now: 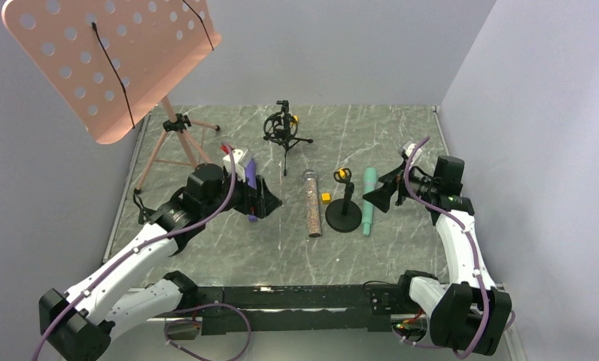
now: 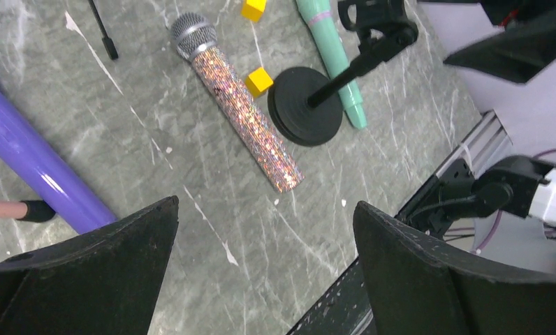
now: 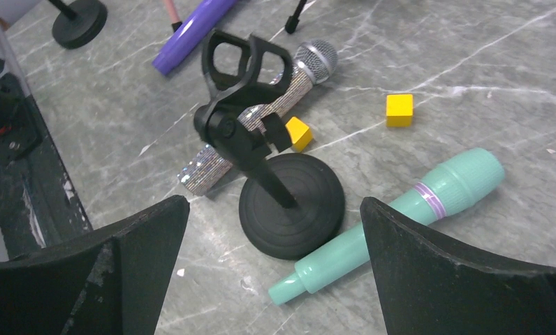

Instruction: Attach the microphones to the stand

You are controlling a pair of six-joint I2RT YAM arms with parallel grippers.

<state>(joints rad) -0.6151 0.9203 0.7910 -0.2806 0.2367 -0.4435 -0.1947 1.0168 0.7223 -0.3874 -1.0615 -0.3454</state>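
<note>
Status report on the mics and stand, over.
Left gripper and right gripper open, empty. Purple mic, silver mic, green mic flat on table, stand clip empty. Yellow cube beside stand base.

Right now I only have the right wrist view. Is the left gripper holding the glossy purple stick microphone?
Observer: No. The left gripper is open and empty, and the glossy purple stick microphone lies on the grey marble table beside it.
Operator: Is there another stand besides the black round-base clip stand in front of me?
Observer: Yes. A black tripod stand with a ring-shaped cradle stands at the far side of the table.
Operator: Anything tall on the left?
Observer: A pink perforated music stand on thin tripod legs rises over the far left corner.
</note>
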